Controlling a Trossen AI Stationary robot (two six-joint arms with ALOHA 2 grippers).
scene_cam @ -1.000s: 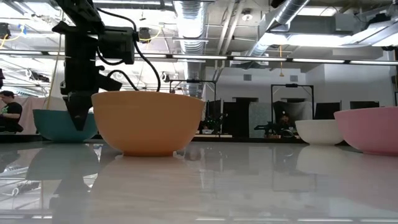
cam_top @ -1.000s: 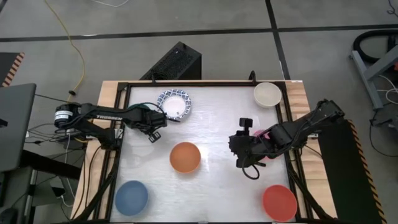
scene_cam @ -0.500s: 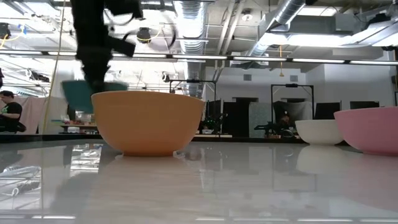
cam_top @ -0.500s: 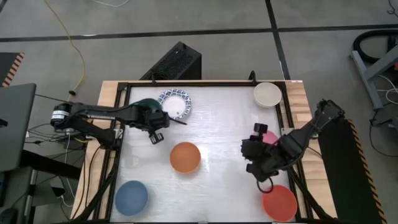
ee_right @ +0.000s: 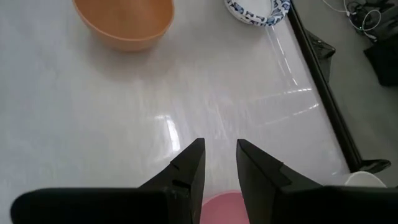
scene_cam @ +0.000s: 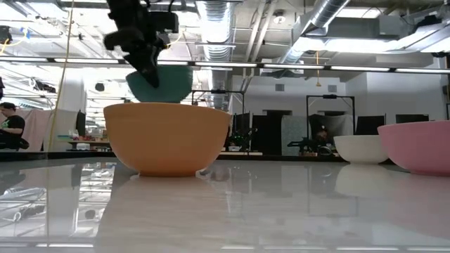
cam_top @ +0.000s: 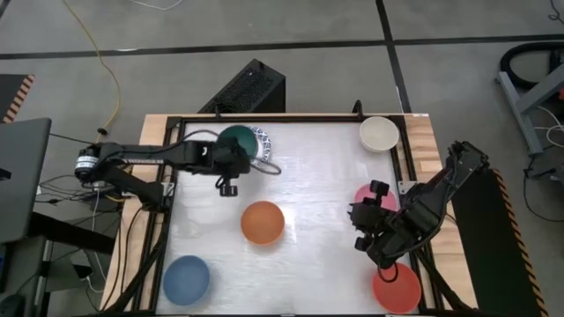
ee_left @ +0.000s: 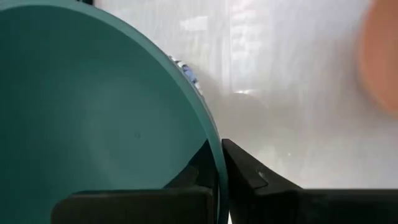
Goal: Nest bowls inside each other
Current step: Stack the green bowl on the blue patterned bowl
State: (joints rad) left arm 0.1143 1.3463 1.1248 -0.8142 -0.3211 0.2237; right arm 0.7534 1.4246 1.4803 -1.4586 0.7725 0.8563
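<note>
My left gripper [cam_top: 227, 155] is shut on a green bowl [cam_top: 236, 141], which hangs in the air partly over a white bowl with a blue patterned rim [cam_top: 263, 141] at the table's far left. In the low view the green bowl [scene_cam: 160, 83] hangs above the orange bowl [scene_cam: 167, 137]. That orange bowl [cam_top: 263, 222] stands on its base at the table's middle. My right gripper [ee_right: 219, 148] is open with nothing between its fingers. It hovers at the right between the pink bowl [cam_top: 368, 194] and the red bowl [cam_top: 396, 287]. My left gripper pinches the green bowl's rim [ee_left: 217, 155], with one finger [ee_left: 189, 177] inside the bowl and the other [ee_left: 249, 174] outside. The fingers slant down from the table's left side. The bowl is lifted clear of the table, its opening up.
A blue bowl [cam_top: 186, 279] sits at the near left corner. A cream bowl [cam_top: 379, 133] sits at the far right corner. A black frame [cam_top: 264, 116] runs around the table. Bare tabletop lies between the orange bowl and the right arm.
My left gripper has lifted the green bowl off the table, rolled its wrist, and carried the bowl up and to the right, toward the patterned bowl. My right gripper has swung toward the table's near right, nearer the red bowl.
</note>
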